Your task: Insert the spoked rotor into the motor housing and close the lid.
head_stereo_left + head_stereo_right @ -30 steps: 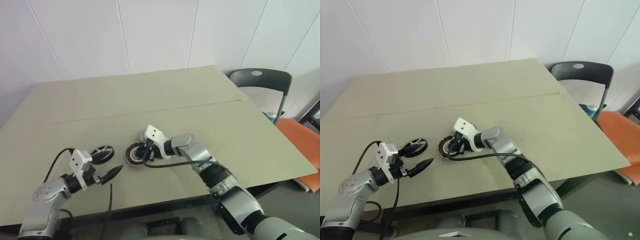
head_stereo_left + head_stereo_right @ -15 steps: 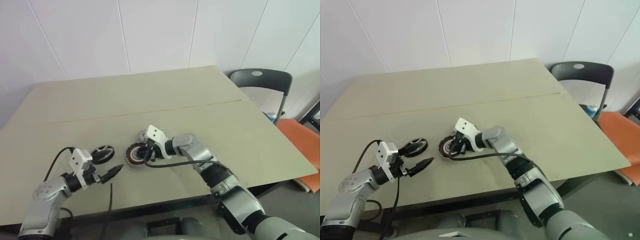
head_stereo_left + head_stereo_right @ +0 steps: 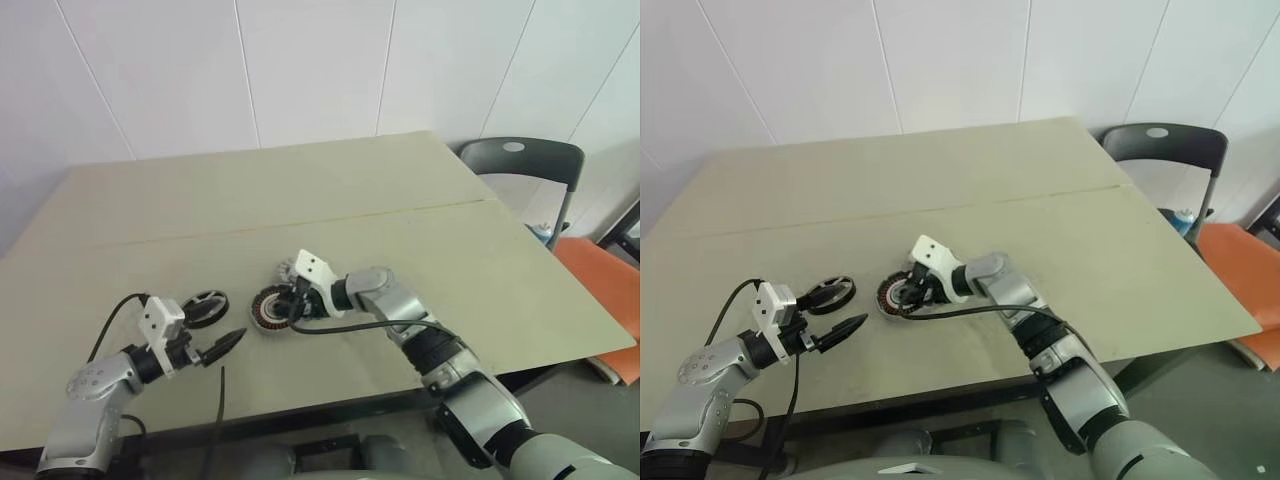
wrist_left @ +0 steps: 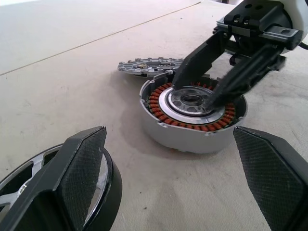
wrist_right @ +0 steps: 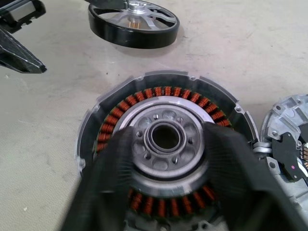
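The motor housing (image 5: 159, 96), a round case with copper-red windings and a pale hub, lies on the table (image 3: 300, 200) near its front. My right gripper (image 4: 195, 95) hovers over its centre, open, one finger on each side of the hub and nothing held. The lid (image 4: 147, 66), a grey notched disc, lies flat just behind the housing and touches it. To the housing's left lies the spoked rotor (image 3: 205, 308), a black ring with silver spokes. My left gripper (image 3: 215, 342) stands open just in front of the rotor, its fingers (image 4: 82, 163) wide apart and empty.
A black cable (image 3: 330, 328) runs from my right wrist along the table, and another hangs by my left arm. A grey chair (image 3: 520, 160) stands past the table's right back corner, with an orange object (image 3: 600, 270) on the floor beside it.
My right gripper's fingers have spread apart over the housing's hub. Neither arm has moved, and the rotor, housing and lid lie where they were.
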{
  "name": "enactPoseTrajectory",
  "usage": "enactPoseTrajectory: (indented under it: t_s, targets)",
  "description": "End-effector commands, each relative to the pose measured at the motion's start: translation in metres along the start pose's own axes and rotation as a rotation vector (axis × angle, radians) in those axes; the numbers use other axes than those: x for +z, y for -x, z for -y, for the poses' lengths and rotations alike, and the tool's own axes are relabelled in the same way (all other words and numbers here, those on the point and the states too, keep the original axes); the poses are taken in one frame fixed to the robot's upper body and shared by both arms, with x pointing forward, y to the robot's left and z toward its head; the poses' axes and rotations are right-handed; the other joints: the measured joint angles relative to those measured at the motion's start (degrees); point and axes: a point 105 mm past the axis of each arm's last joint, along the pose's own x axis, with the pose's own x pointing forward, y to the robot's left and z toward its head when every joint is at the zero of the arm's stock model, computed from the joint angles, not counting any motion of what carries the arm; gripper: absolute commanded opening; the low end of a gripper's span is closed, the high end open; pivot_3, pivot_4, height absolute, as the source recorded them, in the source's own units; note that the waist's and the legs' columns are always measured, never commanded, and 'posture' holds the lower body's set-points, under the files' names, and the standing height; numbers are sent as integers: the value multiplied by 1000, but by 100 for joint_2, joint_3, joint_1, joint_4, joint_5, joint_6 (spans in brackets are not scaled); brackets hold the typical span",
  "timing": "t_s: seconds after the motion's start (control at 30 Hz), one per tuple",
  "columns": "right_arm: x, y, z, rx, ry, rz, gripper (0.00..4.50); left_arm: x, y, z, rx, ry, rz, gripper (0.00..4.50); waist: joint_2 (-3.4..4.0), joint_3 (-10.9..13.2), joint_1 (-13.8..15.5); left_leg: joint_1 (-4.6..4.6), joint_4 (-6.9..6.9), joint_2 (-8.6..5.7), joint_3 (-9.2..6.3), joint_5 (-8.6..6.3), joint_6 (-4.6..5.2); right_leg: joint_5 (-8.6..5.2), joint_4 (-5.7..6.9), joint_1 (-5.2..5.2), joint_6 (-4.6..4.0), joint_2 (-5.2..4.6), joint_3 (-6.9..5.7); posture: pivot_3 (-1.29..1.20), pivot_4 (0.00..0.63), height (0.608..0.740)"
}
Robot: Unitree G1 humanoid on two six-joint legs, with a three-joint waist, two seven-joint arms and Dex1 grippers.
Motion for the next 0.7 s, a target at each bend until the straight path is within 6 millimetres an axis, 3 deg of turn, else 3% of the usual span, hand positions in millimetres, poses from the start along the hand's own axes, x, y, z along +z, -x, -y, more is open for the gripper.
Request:
enactPoseTrajectory:
  t_s: [0.03,0.27,0.43,0.63,0.7]
  targets:
    - [-4,2,10,-56,-47,-16,3003,9,0,-3,5,-44,17,4500,0,0,3,0,1,0,0,0,0,0,0,0,0,0,0,0,0,740]
    - [8,1,18,-76,-98,58,3003,7,0,-3,7,-41,13,4500,2,1,5,-1,5,0,0,0,0,0,1,1,-1,0,-1,0,0,740]
    - [8,-1,15,-58,-106,61,1972,6,0,-2,7,-37,8,4500,2,2,5,-1,5,0,-1,0,0,0,2,1,-1,0,-1,0,0,740]
    - [5,-3,14,-54,-101,56,98,7,-1,-2,3,-40,4,4500,6,4,8,-1,5,0,-1,0,0,0,2,1,-1,0,-1,0,0,740]
    - [4,-3,14,-59,-99,46,41,7,-1,-2,2,-42,3,4500,7,5,10,0,9,0,-1,0,-1,0,2,5,0,-1,-3,0,0,740]
